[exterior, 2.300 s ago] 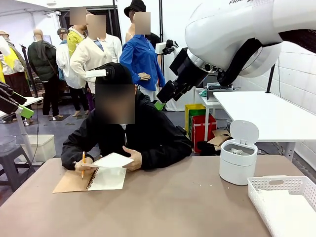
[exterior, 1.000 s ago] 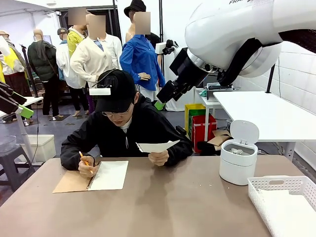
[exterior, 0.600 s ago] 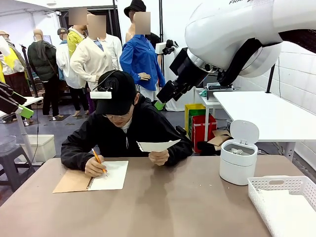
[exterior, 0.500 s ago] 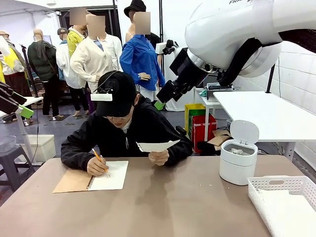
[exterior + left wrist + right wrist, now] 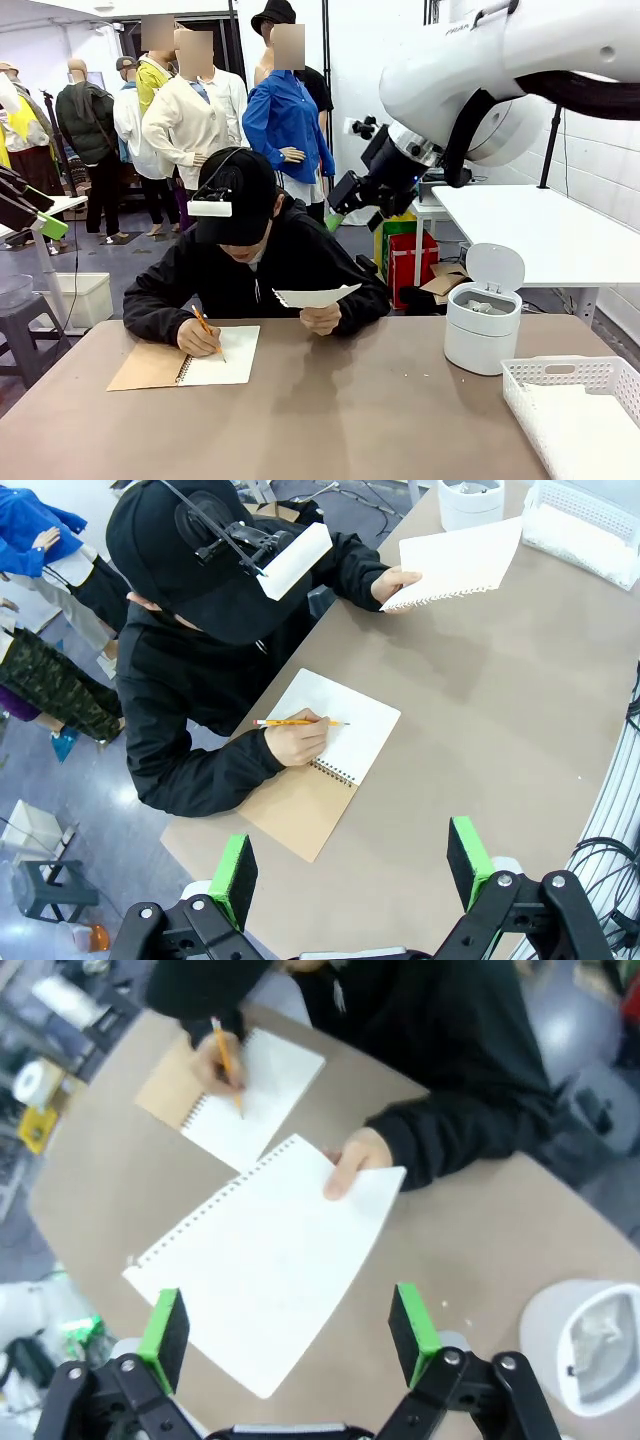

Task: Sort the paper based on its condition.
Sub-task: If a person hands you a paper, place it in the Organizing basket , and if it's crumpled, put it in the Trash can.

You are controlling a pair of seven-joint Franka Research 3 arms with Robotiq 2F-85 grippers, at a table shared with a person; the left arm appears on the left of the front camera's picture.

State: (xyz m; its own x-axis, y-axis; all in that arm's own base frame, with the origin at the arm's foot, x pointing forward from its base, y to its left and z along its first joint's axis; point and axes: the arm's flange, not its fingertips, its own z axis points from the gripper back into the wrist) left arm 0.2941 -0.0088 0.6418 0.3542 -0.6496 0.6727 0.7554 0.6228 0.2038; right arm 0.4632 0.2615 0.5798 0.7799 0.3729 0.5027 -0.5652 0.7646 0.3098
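Right gripper, front view: the right gripper (image 5: 336, 212) hangs high in the upper middle of the frame. It is beside the person's shoulder and well apart from the table (image 5: 350, 420).
Paper, front view: the paper sheet (image 5: 315, 295) is in the middle of the frame. The person's hand (image 5: 322, 319) holds it up off the table. It lies almost flat, with its long side going left to right and its right end tipped up a bit.
Other things, front view: a notebook (image 5: 218, 357) lies open at the lower left, and the person's other hand (image 5: 195, 338) holds a pencil (image 5: 207, 328) on it. A white bin (image 5: 482, 335) with its lid up stands at the right. A white basket (image 5: 560, 373) at the lower right has flat white sheets (image 5: 590, 435) in it.
Left gripper, left wrist view: the left gripper (image 5: 352, 870) is at the bottom, high over the table. Its jaws are wide apart and have nothing in them.
Paper, left wrist view: the paper sheet (image 5: 460, 562) is at the upper right, held by its left end. Its long side runs left to right and climbs to the right. The edge with holes faces down.
Right gripper, right wrist view: the right gripper (image 5: 288, 1335) is at the bottom. Its jaws are spread wide and hold nothing.
Paper, right wrist view: the paper sheet (image 5: 265, 1290) is in the middle, beyond the fingers. Its long side runs from lower left to upper right, and the edge with holes faces the upper left. The person's hand (image 5: 355, 1155) pinches its upper right end.
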